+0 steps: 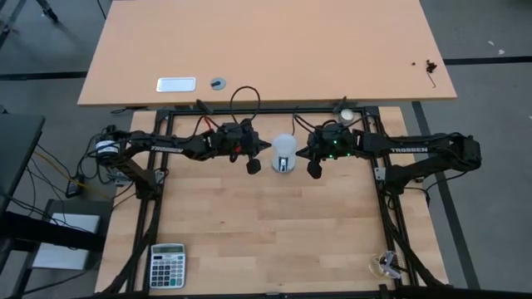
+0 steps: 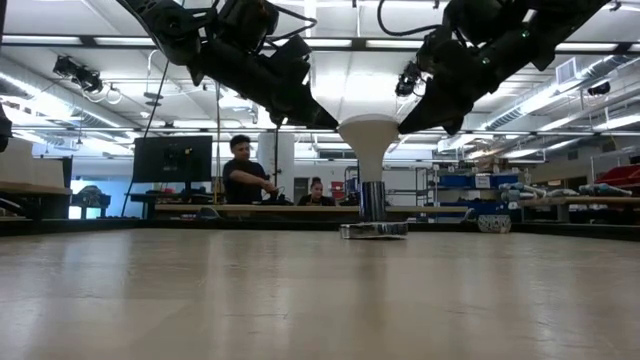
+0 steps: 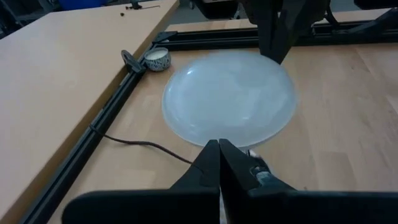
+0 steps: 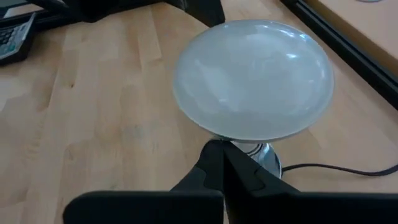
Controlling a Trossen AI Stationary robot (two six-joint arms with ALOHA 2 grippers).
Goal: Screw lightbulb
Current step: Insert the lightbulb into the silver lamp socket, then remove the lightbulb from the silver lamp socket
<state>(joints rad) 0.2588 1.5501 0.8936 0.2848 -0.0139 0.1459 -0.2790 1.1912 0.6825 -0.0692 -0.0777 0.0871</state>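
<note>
The white frosted lightbulb (image 1: pixel 284 149) stands upright, dome up. Its narrow neck (image 2: pixel 372 200) sits in the round silver socket base (image 2: pixel 373 230) on the table. My left gripper (image 1: pixel 268 147) is shut, its tips at the dome's left side, as the left wrist view (image 3: pixel 219 149) shows. My right gripper (image 1: pixel 301 151) is shut, its tips at the dome's right side, as the right wrist view (image 4: pixel 216 149) shows. Both slant down toward the dome (image 2: pixel 370 125) from opposite sides. My left gripper has its shut fingertips (image 3: pixel 211 152) at the dome's outer edge (image 3: pixel 211 138), slanting down from the table's left; I cannot tell whether they touch it. My right gripper has its shut fingertips (image 4: pixel 214 152) at the dome's opposite edge (image 4: pixel 217 134), slanting down from the table's right; I cannot tell whether they touch it.
A thin black cord (image 3: pixel 143 144) runs from the socket base toward the black frame rail (image 3: pixel 106 112). A small white tin (image 3: pixel 157 59) stands at the far rail. A calculator (image 1: pixel 168 264) lies at the near left. A second table (image 1: pixel 266 50) stands beyond. People (image 2: pixel 240 170) are in the room.
</note>
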